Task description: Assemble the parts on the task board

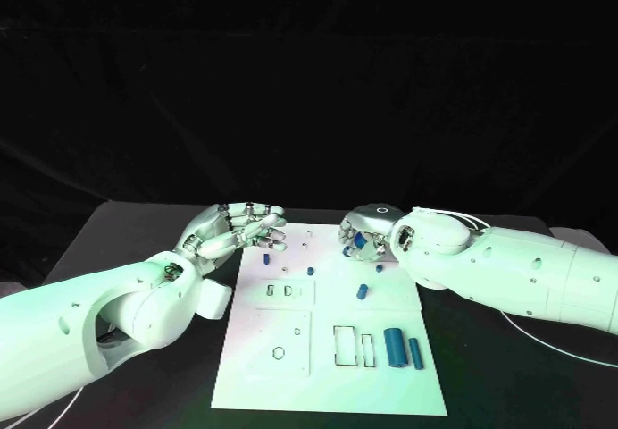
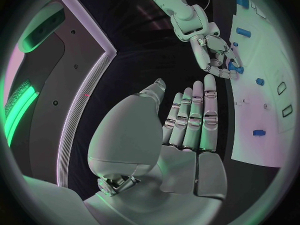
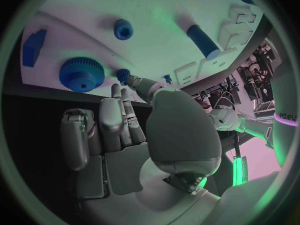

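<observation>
Black table [image 1: 142, 223] under board; dark backdrop [image 1: 309, 89] behind

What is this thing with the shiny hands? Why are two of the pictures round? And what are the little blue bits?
It is a robot with two white arms, each ending in a silver hand. The square picture comes from a camera on its head, looking down at a black table. The round pictures come from cameras at its wrists, just behind each hand, so the hand looks huge.

The white plate is the task board. The blue bits are parts to fit into it, such as a thick cylinder and a toothed gear.

The left hand holds nothing. The right hand has something blue at its fingers, but I cannot tell if it grips it.
</observation>
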